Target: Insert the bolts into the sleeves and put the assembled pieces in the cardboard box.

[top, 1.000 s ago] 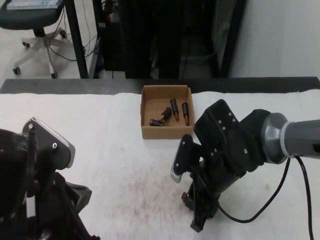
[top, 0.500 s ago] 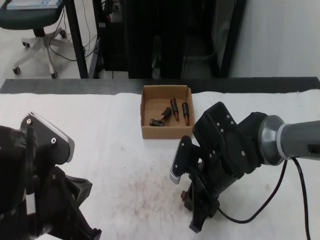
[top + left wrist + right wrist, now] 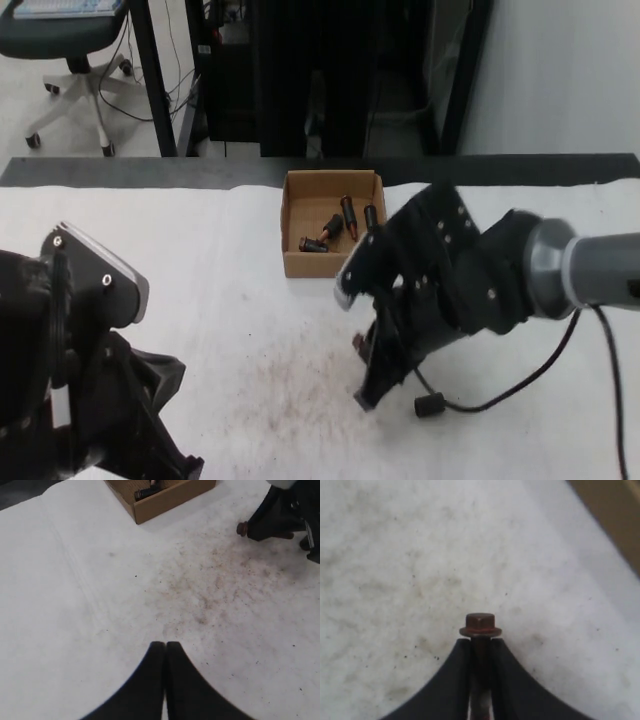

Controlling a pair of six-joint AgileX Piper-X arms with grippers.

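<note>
My right gripper (image 3: pixel 368 360) hangs just above the white cloth in front of the cardboard box (image 3: pixel 292 262) and is shut on a rusty brown bolt (image 3: pixel 480 625). The bolt's flanged head (image 3: pixel 357 342) sticks out past the fingertips. A small black piece (image 3: pixel 430 405), perhaps a sleeve, lies on the cloth just right of that gripper. The box holds several assembled pieces (image 3: pixel 347 218). My left gripper (image 3: pixel 165 647) is shut on nothing at the near left, low over the cloth. From there the bolt head (image 3: pixel 242 528) and the box (image 3: pixel 170 500) show ahead.
The white cloth (image 3: pixel 200 260) carries a brownish stain (image 3: pixel 290 375) in the middle. A black cable (image 3: pixel 520 385) trails from the right arm across the cloth. A dark strip (image 3: pixel 120 170) marks the bench's far edge, with an office chair (image 3: pixel 75 60) on the floor behind.
The right arm has lifted and swung left toward the box with the bolt. The small black piece on the cloth now shows beside it. The left arm barely moved.
</note>
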